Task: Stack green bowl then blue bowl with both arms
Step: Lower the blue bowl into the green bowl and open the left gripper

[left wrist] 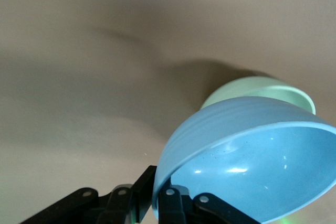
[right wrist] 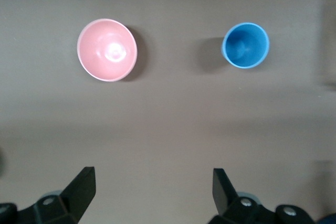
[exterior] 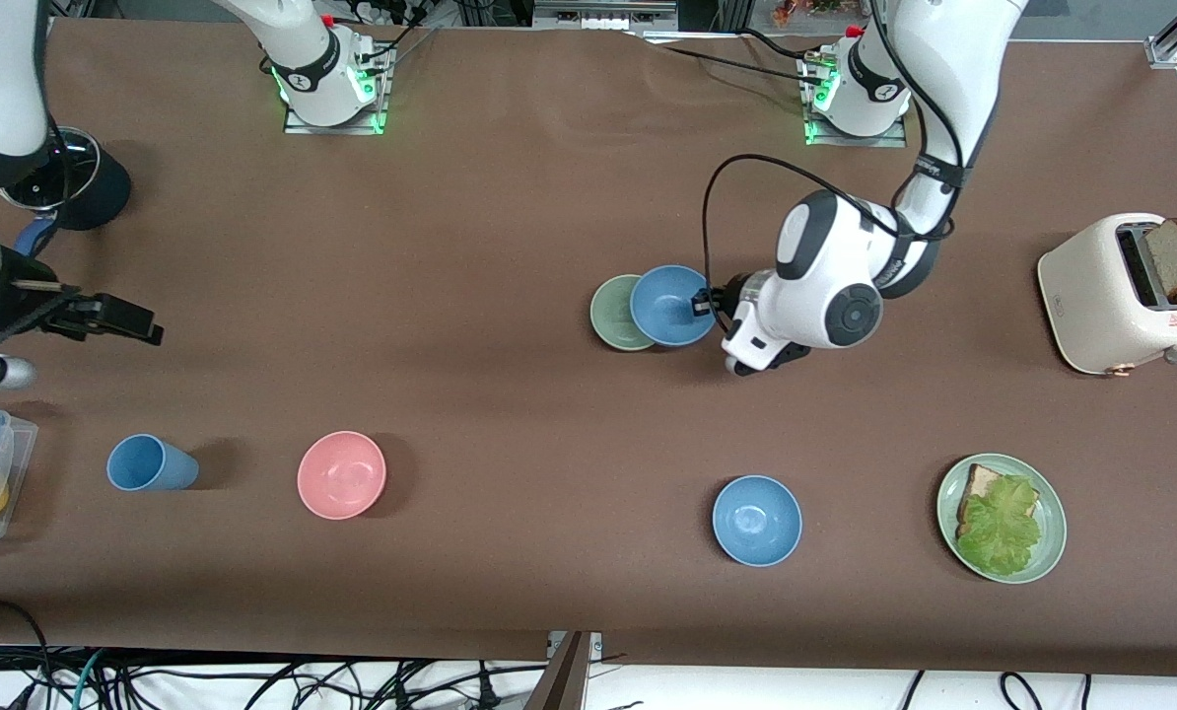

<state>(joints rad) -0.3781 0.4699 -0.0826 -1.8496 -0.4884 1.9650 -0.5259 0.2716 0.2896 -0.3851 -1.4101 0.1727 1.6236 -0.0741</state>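
- The left hand (exterior: 709, 304) pinches the rim of the blue bowl (exterior: 671, 305), one finger inside the wall and one outside. A rim pinch leaves the bowl's underside free to drop into another bowl.
- The blue bowl hangs tilted from that hand, its open side turned back toward the wrist. It partly overlaps the green bowl (exterior: 614, 313), which sits on the counter (exterior: 510, 217) just past the fingertips, toward the right arm's end.
- In the left wrist view the green bowl (left wrist: 273, 90) peeks out from under the blue bowl's (left wrist: 247, 158) raised edge. They look not yet nested; I judge the carry is nearly over and needs a little more travel and levelling before release.
- The right hand (exterior: 105, 318) is moving over the counter's end with its fingers (right wrist: 81, 187) spread wide and holding nothing. The pink bowl (right wrist: 107, 50) and blue cup (right wrist: 245, 45) lie below it, well out of the left arm's way.
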